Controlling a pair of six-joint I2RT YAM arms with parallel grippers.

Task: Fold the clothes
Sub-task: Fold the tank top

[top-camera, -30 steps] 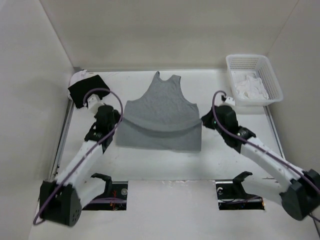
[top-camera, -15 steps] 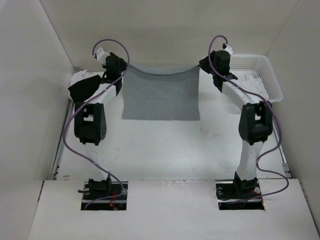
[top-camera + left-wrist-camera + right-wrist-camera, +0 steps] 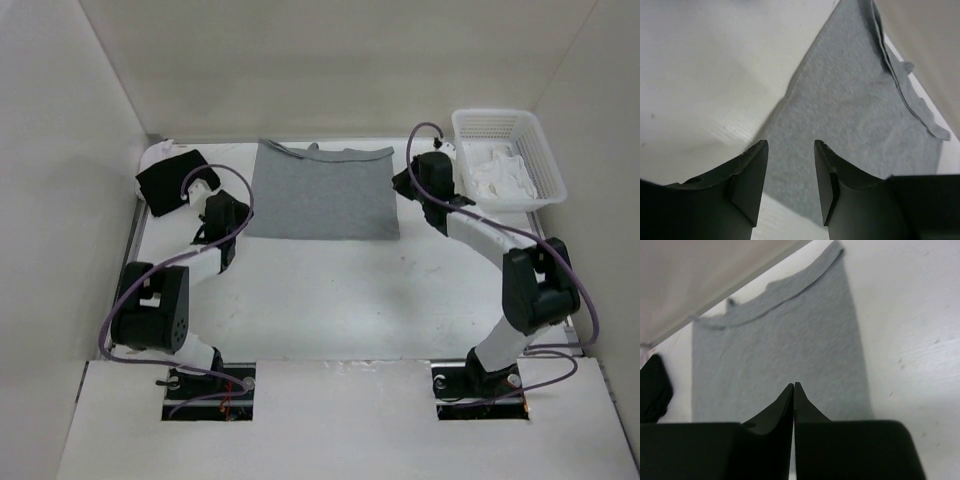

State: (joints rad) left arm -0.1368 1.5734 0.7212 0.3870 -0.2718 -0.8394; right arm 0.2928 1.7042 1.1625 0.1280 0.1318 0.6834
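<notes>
Over the white table [image 3: 330, 290], both arms reach forward with bent elbows, flanking the medium-grey knit sleeveless top [image 3: 322, 193], which lies folded flat at far centre. The left gripper [image 3: 791, 147] stands parted and empty near the top's left edge. The right gripper [image 3: 793, 385] is closed on nothing. A white plastic basket [image 3: 548, 165] sits far right and a black cloth [image 3: 170, 178] far left.

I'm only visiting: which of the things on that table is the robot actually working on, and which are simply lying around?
Part of the job:
- grey sleeveless top, lying flat, folded over on itself
- left gripper, open, near the top's edge
- right gripper, shut, holding nothing

Just lying about:
- black cloth, far left
- white basket, far right
- white cloth inside the basket
</notes>
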